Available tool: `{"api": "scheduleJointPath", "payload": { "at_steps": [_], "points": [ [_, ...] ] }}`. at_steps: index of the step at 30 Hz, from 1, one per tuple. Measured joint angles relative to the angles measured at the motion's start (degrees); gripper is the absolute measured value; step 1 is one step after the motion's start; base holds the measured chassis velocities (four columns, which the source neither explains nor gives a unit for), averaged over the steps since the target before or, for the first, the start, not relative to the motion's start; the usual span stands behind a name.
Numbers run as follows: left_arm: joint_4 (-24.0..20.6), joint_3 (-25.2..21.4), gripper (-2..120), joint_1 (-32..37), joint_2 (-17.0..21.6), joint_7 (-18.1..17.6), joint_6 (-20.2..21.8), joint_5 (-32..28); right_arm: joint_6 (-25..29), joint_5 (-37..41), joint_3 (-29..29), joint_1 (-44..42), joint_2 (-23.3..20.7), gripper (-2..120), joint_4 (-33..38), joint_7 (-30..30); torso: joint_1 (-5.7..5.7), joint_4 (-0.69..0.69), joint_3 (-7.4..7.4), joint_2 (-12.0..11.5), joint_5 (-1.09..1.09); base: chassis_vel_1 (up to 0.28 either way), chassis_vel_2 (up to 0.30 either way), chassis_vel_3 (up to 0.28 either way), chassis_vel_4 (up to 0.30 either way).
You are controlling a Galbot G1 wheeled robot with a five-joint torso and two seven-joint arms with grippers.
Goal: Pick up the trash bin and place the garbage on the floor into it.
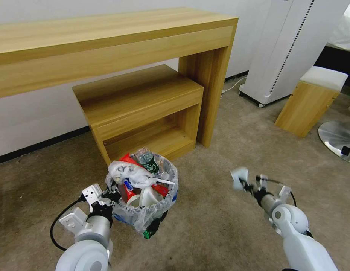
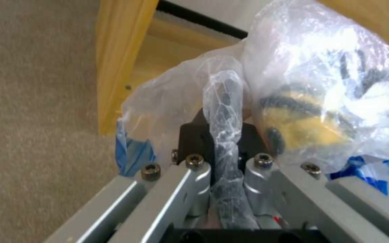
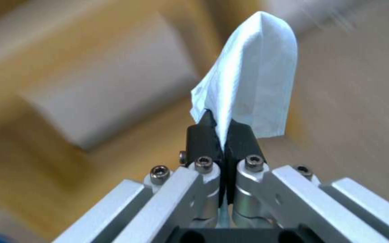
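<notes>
Nearest, at lower left: left gripper (image 1: 109,195), jaws clamped tight on the bag-wrapped rim of the trash bin (image 1: 145,216), pinching black wall and crinkled liner (image 2: 224,111) together. Bin held tilted, its far rim just short of the low wooden shelf unit (image 1: 141,109), and packed to overflowing: green-labelled bottle (image 1: 149,161) poking up at the far side, knotted white bag (image 1: 128,174) heaped on the left, red wrapper (image 1: 127,158) behind it, red-white cup (image 1: 127,192) and a white cup (image 1: 148,195) wedged below. At lower right, well apart from the bin: right gripper (image 1: 243,183), fingers (image 3: 241,140) squeezed shut on a pale blue mask (image 3: 253,87), folded and standing up from the pads, above bare beige carpet (image 1: 212,158). Farther back: long wooden desk (image 1: 107,41) over the shelf unit, against the white wall. Far right: white tower appliance (image 1: 284,49), wooden stool with white cushion (image 1: 312,101).
</notes>
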Motion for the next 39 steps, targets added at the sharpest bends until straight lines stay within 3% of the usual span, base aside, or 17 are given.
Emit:
{"api": "scheduleJointPath", "payload": {
  "at_steps": [1,3,5,6,11,17,24,33,36,37,39],
  "points": [
    [0.3,0.6,3,-0.2,-0.3,0.0,0.0,0.1,3.7,1.5,-1.4,1.1,-0.9,0,1.3,-5.0,0.00,0.01,0.00,0.0,-0.01,0.000,0.000,0.000,0.000],
    [0.5,0.9,3,-0.3,-0.4,0.0,0.0,0.2,5.4,2.4,-2.2,1.7,-1.3,0,1.7,-7.6,0.00,0.01,0.00,0.0,-0.02,0.000,0.000,0.000,0.000],
    [1.9,3.0,3,-0.9,-1.1,0.1,-0.1,1.2,11.2,6.4,-6.4,4.7,-2.6,0,2.2,-18.3,0.00,0.01,0.00,0.0,-0.02,0.000,0.000,0.000,0.000],
    [1.9,3.0,3,-0.9,-1.1,0.1,-0.1,1.2,11.2,6.4,-6.4,4.7,-2.6,0,2.2,-18.3,0.00,0.01,0.00,0.0,-0.02,0.000,0.000,0.000,0.000],
    [4.2,5.7,3,-2.3,-2.2,0.3,-0.4,3.0,13.7,9.8,-14.3,10.4,-3.0,0,-0.3,-30.8,0.00,0.00,0.01,0.0,-0.01,0.000,0.000,0.000,0.000],
    [6.5,6.6,3,-3.9,-2.9,0.4,-0.5,3.8,11.8,11.7,-22.1,16.1,-2.9,0,-1.7,-39.8,0.00,0.01,0.01,0.0,-0.02,0.000,0.000,0.000,0.000],
    [7.1,6.8,3,-4.5,-3.3,0.4,-0.5,3.8,10.6,11.0,-26.4,17.5,-2.8,0,-1.9,-41.7,0.00,0.00,0.00,0.0,-0.02,0.000,0.000,0.000,0.000],
    [7.2,7.3,3,-4.4,-3.6,0.5,-0.4,4.4,10.1,9.0,-30.6,17.1,-2.2,0,-5.7,-37.5,0.00,0.00,0.00,0.0,-0.02,0.000,0.000,0.000,0.000],
    [7.0,7.3,3,-4.3,-3.6,0.5,-0.4,4.5,9.6,8.1,-30.2,16.8,-2.4,9,-5.9,-36.9,0.00,0.00,0.00,0.0,-0.02,0.000,0.000,0.000,0.000],
    [6.8,7.2,3,-4.2,-3.6,0.5,-0.4,4.5,9.3,7.7,-29.7,16.5,-2.9,18,-6.0,-36.6,0.00,0.00,0.00,0.0,-0.02,0.000,0.000,0.000,0.000],
    [6.7,7.2,3,-4.2,-3.6,0.5,-0.4,4.6,9.2,7.5,-29.4,16.3,-3.2,20,-5.9,-36.6,0.00,0.00,0.00,0.0,-0.02,0.000,0.000,0.000,0.000]
  ]
}}
